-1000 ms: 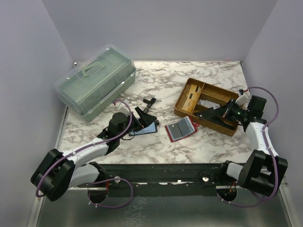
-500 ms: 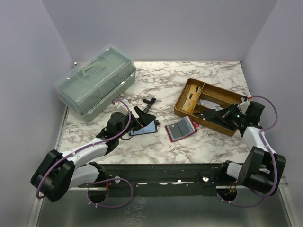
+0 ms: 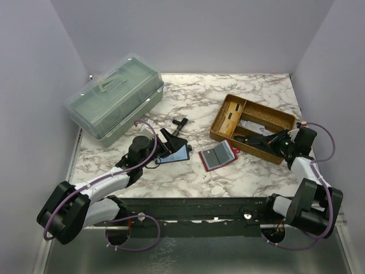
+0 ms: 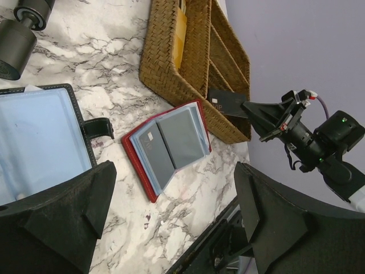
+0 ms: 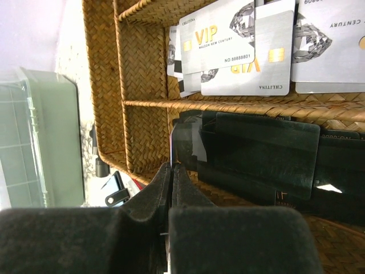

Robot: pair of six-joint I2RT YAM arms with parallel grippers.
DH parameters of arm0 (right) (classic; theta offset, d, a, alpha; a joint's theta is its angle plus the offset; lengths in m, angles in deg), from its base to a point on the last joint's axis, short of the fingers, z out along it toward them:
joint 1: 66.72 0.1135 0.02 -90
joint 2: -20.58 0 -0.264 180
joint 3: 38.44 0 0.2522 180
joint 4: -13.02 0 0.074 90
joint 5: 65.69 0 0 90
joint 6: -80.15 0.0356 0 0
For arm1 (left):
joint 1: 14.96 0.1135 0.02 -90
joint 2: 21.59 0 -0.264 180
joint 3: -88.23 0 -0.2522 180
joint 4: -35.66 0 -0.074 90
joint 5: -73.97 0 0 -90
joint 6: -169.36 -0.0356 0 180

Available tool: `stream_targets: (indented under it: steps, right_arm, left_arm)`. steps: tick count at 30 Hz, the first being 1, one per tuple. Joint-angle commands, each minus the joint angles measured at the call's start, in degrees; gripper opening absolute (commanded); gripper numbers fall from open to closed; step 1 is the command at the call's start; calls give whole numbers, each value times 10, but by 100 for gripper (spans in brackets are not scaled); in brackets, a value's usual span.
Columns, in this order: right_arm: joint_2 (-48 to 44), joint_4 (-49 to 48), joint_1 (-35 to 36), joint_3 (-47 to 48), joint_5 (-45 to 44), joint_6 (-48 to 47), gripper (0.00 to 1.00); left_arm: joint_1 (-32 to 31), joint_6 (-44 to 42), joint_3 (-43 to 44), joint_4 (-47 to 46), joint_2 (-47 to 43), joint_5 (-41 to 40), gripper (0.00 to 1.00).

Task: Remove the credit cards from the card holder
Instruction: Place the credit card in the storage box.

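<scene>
The left hand hangs released above the black card holder, its fingers spread wide with nothing between them. That holder lies open left of centre on the marble desk, showing a pale blue sleeve. Just to its right, and apart from it, the red card holder lies open and flat, with grey credit cards in its clear pockets. The woven basket stands at the right of the overhead view. The right hand reaches over its near rim, clenched tight on a black card lettered VIP, which shows only as a thin edge-on sliver in its own wrist view. More cards lie in the basket. Silver cards fill the compartment at the top of that wrist view, and dark cards lie in the one below. A green lidded box sits at the upper left.
</scene>
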State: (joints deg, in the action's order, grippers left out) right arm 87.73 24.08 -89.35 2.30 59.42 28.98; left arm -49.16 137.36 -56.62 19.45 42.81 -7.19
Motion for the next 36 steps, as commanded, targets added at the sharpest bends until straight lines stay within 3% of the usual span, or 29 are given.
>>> stream_targets:
  steps: [1, 36]
  right_arm:
    - [-4, -23, -9, -10, -26, 21, 1]
    - [-4, -42, -20, -27, -35, 16, 3]
  left_arm:
    - [4, 7, -16, -18, -16, 11, 92]
    - [4, 32, -63, -20, -85, -13, 92]
